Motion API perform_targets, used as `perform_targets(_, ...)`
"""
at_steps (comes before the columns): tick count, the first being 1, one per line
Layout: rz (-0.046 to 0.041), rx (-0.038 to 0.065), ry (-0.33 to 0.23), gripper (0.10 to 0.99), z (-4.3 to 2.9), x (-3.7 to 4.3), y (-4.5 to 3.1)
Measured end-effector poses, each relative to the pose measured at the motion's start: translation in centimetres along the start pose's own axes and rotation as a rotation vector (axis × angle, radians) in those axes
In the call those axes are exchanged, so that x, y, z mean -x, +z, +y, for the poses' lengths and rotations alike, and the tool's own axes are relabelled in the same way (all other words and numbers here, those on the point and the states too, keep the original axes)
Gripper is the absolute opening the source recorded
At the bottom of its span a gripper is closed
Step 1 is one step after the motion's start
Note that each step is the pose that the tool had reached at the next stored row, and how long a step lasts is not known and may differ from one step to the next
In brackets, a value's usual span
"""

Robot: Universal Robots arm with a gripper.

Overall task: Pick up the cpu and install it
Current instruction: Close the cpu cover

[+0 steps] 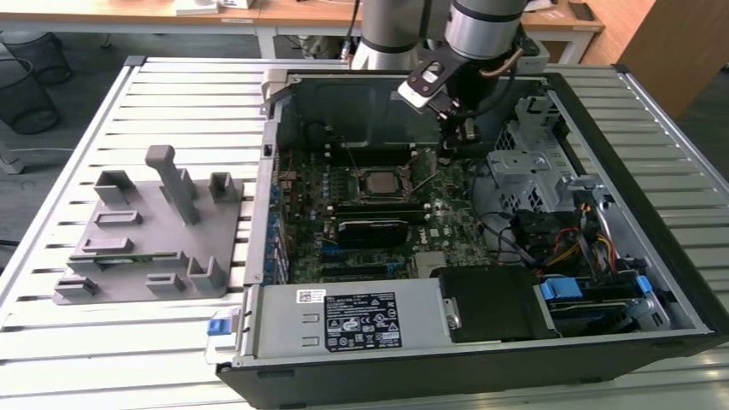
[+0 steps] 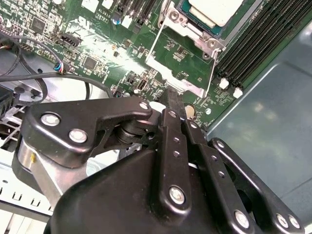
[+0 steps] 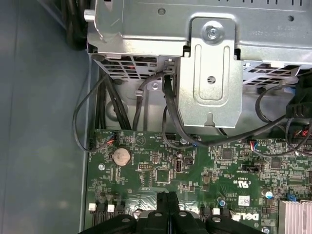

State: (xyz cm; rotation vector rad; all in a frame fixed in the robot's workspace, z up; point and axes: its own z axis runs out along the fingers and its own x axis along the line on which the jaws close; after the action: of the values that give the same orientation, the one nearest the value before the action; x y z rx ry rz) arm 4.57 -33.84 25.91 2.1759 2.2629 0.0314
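The hand point(image 1: 458, 137) hangs pinched closed, empty; the cpu point(image 1: 381, 182) lies in its socket point(image 1: 384, 198), just toward the exterior view's left, slightly nearer.

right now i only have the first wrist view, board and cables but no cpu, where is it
observer: in the second wrist view the cpu lies in the socket, silver top up.
operator: frame closed over it
observer: no, the metal frame is swung open, off the cpu, on the side toward the gripper.
operator: where's the arm in the case
observer: in the exterior view the gripper hangs inside the case, to the exterior view's right of the socket, beside the drive cage.
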Motion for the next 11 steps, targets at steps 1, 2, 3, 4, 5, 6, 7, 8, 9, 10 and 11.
perform_targets(1,0.0,0.0,0.0,0.106,0.05,-0.02,0.04)
perform_targets(2,0.0002,-0.001,0.0,0.106,0.1,-0.03,0.09)
perform_targets(3,0.0002,-0.001,0.0,0.106,0.14,-0.05,0.13)
perform_targets(4,0.0002,-0.002,0.0,0.106,0.17,-0.06,0.18)
perform_targets(5,0.0003,-0.002,0.0,0.106,0.2,-0.08,0.23)
perform_targets(6,0.0002,-0.003,0.0,0.106,0.22,-0.09,0.28)
perform_targets(7,0.0003,-0.003,0.0,0.106,0.24,-0.11,0.33)
perform_targets(8,0.0004,-0.003,0.0,0.106,0.25,-0.12,0.39)
perform_targets(9,0.0003,-0.004,0.0,0.106,0.27,-0.14,0.44)
perform_targets(10,0.0003,-0.004,0.0,0.106,0.28,-0.16,0.5)
perform_targets(11,0.0003,-0.005,0.0,0.106,0.3,-0.17,0.56)
